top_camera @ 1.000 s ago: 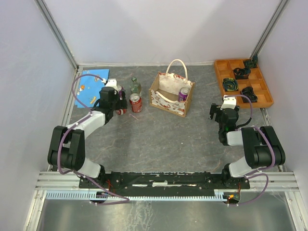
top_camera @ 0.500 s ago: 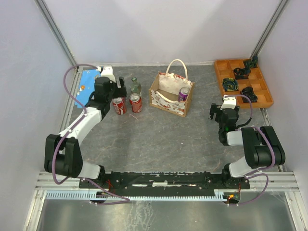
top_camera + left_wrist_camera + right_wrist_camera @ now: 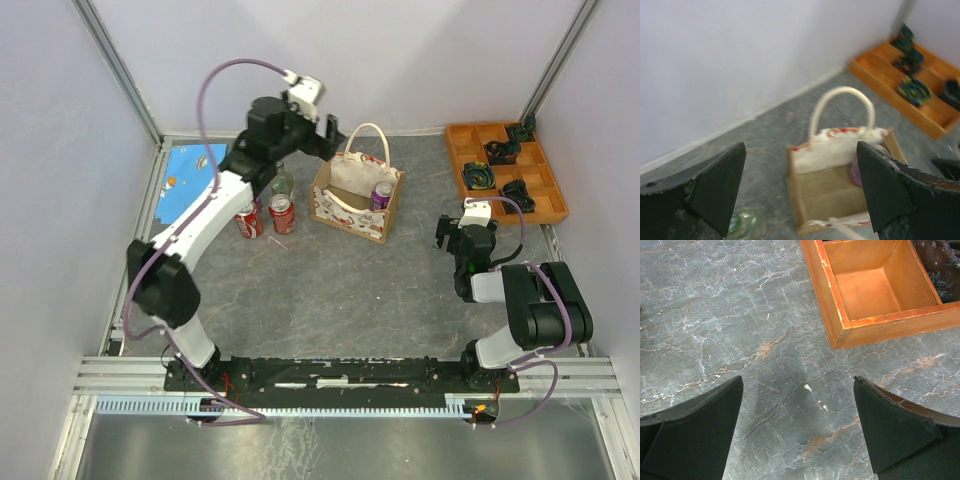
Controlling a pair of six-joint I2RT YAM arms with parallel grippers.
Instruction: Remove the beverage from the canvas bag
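The canvas bag (image 3: 357, 197) stands open at the back middle of the table, its white handle upright. A purple beverage can (image 3: 381, 195) stands inside it at the right end. My left gripper (image 3: 322, 128) is open and empty, raised high just left of the bag's handle. In the left wrist view the bag (image 3: 840, 180) lies between the open jaws of my left gripper (image 3: 800, 190), with the purple can (image 3: 858, 173) partly hidden behind the right finger (image 3: 890, 190). My right gripper (image 3: 456, 236) is open and empty, low over bare table at the right (image 3: 799, 427).
Two red cans (image 3: 248, 220) (image 3: 282, 214) and a green glass bottle (image 3: 282, 181) stand left of the bag. A blue card (image 3: 186, 180) lies at far left. An orange compartment tray (image 3: 505, 168) with dark objects sits back right; its corner shows in the right wrist view (image 3: 875, 295).
My left arm has let go of a purple can behind the red cans, risen and swung right toward the bag, open. The right arm has not moved.
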